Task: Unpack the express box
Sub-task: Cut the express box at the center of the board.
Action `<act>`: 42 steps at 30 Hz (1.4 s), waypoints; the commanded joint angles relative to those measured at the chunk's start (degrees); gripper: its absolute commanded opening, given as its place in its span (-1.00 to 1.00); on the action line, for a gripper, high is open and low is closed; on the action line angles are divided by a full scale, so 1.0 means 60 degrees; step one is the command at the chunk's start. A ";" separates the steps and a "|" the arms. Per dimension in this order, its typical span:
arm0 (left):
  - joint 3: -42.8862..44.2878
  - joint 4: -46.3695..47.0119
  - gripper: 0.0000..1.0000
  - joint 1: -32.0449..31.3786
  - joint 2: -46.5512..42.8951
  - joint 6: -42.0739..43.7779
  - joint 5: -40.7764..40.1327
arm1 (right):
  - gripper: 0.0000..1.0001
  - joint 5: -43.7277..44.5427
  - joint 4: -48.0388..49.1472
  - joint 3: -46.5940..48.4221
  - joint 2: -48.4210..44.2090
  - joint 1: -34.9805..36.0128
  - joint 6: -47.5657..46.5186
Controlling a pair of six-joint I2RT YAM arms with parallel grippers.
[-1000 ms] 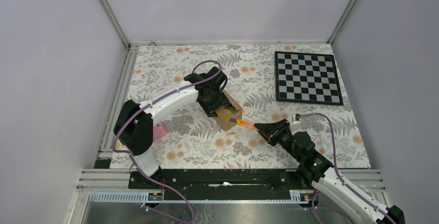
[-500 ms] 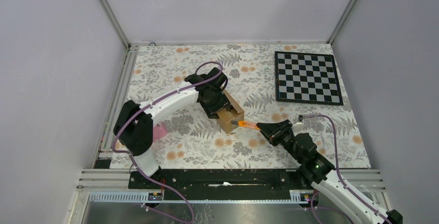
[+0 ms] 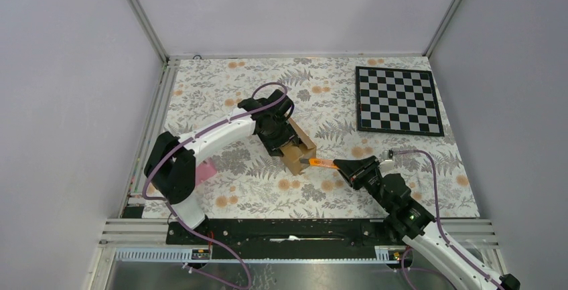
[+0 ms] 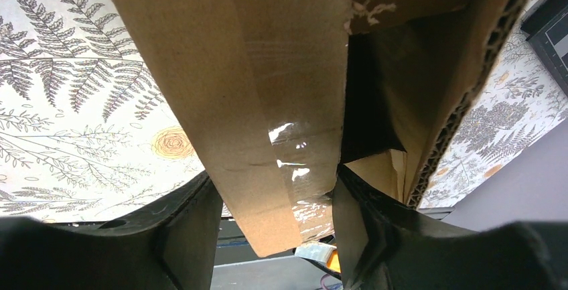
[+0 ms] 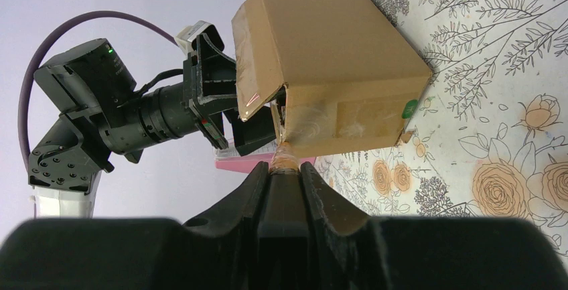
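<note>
The express box (image 3: pixel 300 151), a small brown carton, sits tilted on the floral cloth. My left gripper (image 3: pixel 280 136) comes at it from the far side. One taped flap (image 4: pixel 268 102) fills the space between its fingers (image 4: pixel 271 189), and the jaws are shut on that flap. My right gripper (image 3: pixel 341 165) is shut on the slim orange-and-black cutter (image 3: pixel 320 163). In the right wrist view the cutter tip (image 5: pixel 285 159) touches the taped seam at the box's (image 5: pixel 335 55) near lower edge, just ahead of my right gripper (image 5: pixel 286 169).
A pink wedge (image 3: pixel 205 168) lies by the left arm's base and shows behind the box (image 5: pixel 248 160). A chessboard (image 3: pixel 398 100) lies at the back right. Metal rails border the cloth on the left and front.
The left gripper and box have shifted slightly toward the front. The right arm has moved a little, and the cutter tip stays against the box.
</note>
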 commanded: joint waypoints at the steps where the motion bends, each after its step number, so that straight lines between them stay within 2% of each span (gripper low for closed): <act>1: -0.0161 -0.0645 -0.81 -0.0141 -0.0499 0.0184 0.0493 | -1.00 0.1679 -0.0256 0.0058 -0.0087 -0.0063 -0.0096; 8: -0.0334 -0.0653 -0.83 -0.0148 -0.0643 0.0180 0.0528 | -1.00 0.1898 -0.0256 -0.0014 -0.0175 -0.0073 0.0063; 15: -0.0363 -0.0651 -0.94 -0.0149 -0.0789 0.0222 0.0596 | -1.00 0.2074 -0.0615 0.0027 -0.0208 -0.0063 0.0085; 42: -0.0736 -0.0646 -0.98 -0.0149 -0.1147 0.0164 0.0603 | -1.00 0.2470 -0.1249 0.0164 -0.0631 -0.0067 0.0155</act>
